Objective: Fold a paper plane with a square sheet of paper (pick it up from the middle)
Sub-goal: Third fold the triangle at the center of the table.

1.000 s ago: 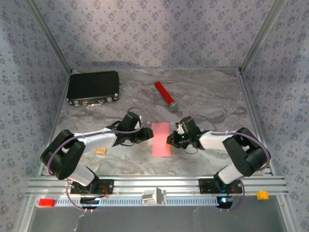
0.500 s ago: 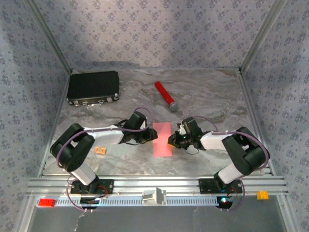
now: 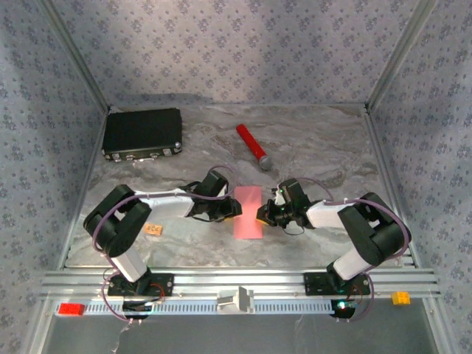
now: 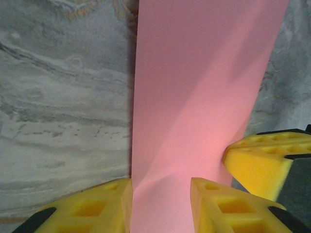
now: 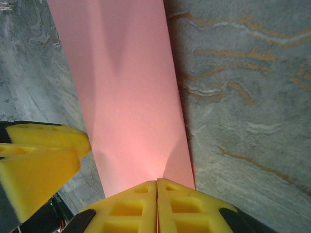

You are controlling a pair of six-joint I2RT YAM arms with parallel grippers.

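- Where the 2 arms meet at the middle of the table (image 3: 317, 147), the square sheet of paper (image 3: 248, 212) lies flat, folded to a narrow pink rectangle with its long side running away from the bases.
- The left arm bends at its elbow above the left base, and its forearm reaches low and to the right across the marble top, up to the left long edge of the paper.
- The left gripper (image 3: 231, 209) is low at that edge. In the left wrist view its 2 yellow fingers (image 4: 104, 206) stand apart, and the pink paper runs through the gap between them. The jaws are partly spread and do not pinch.
- The right arm mirrors it: elbow folded above the right base, forearm stretched to the left, wrist close to the table.
- The right gripper (image 3: 262, 214) is at the right long edge of the paper. In the right wrist view its fingers (image 5: 131, 208) are pressed together, pad against pad, with the tips on the paper's edge. I cannot tell if paper is caught between them.
- The 2 grippers face each other across the paper's width.
- Farther back are a black case (image 3: 142, 133) at the left and a red cylinder with grey tip (image 3: 252, 146) near the middle. A small tan block (image 3: 153, 229) lies beside the left forearm.
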